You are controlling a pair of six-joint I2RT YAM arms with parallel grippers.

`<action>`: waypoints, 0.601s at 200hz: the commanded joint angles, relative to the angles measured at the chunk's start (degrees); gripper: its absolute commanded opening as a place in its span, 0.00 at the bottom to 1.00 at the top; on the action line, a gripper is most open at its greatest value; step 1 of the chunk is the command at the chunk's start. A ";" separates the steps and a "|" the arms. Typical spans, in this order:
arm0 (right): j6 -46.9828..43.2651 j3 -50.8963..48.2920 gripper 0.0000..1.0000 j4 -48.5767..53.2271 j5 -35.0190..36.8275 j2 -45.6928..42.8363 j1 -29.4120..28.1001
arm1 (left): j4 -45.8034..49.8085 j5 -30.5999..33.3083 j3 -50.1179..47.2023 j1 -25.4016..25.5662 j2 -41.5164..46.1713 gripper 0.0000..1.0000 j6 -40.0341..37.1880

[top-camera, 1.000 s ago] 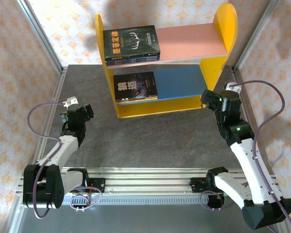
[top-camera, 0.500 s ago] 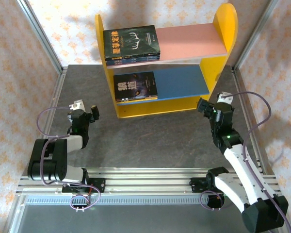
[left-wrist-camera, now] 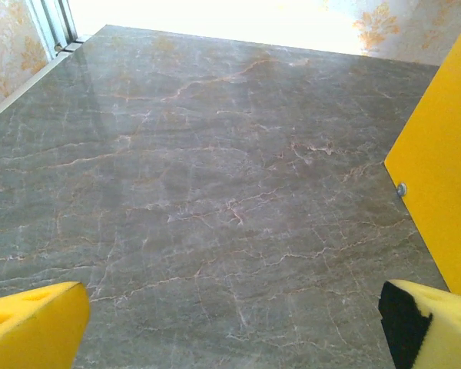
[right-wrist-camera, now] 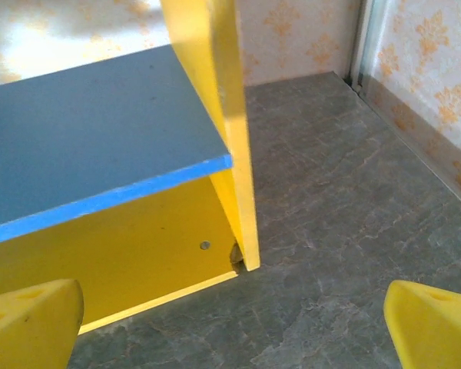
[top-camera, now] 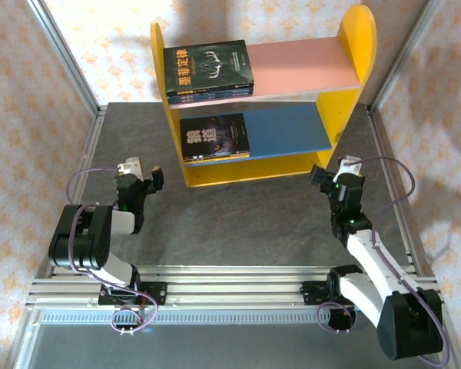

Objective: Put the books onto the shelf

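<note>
The shelf (top-camera: 358, 54) stands at the back of the table, with yellow side panels, a pink upper board and a blue lower board. A stack of dark books (top-camera: 209, 69) lies at the left of the pink board. A small stack of dark books (top-camera: 214, 136) lies at the left of the blue board. My left gripper (top-camera: 155, 179) hovers open over bare tabletop, left of the shelf's foot. My right gripper (top-camera: 317, 175) is open just in front of the shelf's right foot. In the wrist views, the left gripper (left-wrist-camera: 234, 338) and right gripper (right-wrist-camera: 234, 330) hold nothing; the shelf's yellow panel (left-wrist-camera: 446, 192) and blue board (right-wrist-camera: 84, 138) show.
The grey marbled tabletop (top-camera: 238, 223) spreads between the arms. Metal frame posts (top-camera: 65, 58) rise at the back corners before patterned walls. The arms' mounting rail (top-camera: 230, 288) runs along the near edge. Purple cables loop beside each arm.
Both arms have lowered their grippers. The left gripper shifted slightly right. The right gripper drew back and left from the shelf's right side. Both stayed open.
</note>
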State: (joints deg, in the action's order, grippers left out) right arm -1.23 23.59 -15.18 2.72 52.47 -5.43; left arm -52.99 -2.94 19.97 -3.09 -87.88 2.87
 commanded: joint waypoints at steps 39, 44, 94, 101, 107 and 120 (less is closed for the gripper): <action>0.87 -1.44 1.00 -13.20 -11.07 7.25 8.04 | 2.01 -1.25 2.14 0.37 0.16 0.99 -3.04; 0.82 -1.38 1.00 -13.69 -11.51 8.16 8.15 | 2.09 -1.28 2.14 0.36 0.16 0.99 -3.00; -0.19 -2.93 1.00 -22.30 -12.80 16.15 8.24 | 2.12 -1.20 2.15 0.35 0.16 0.99 -3.02; -0.17 -3.18 1.00 -23.48 -12.75 17.40 8.28 | 2.10 -1.21 2.14 0.32 0.16 0.99 -3.02; -0.55 -3.36 1.00 -24.62 -12.83 18.30 8.33 | 2.10 -1.25 2.15 0.37 0.16 0.99 -3.00; -0.31 -2.99 1.00 -24.32 -12.93 18.98 8.50 | 2.13 -1.25 2.11 0.36 0.17 0.99 -3.00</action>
State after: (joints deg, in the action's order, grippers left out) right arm -0.99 21.26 -34.04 -9.30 70.04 2.68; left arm -51.59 -4.08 20.97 -3.07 -87.88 1.34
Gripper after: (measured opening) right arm 0.997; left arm 0.992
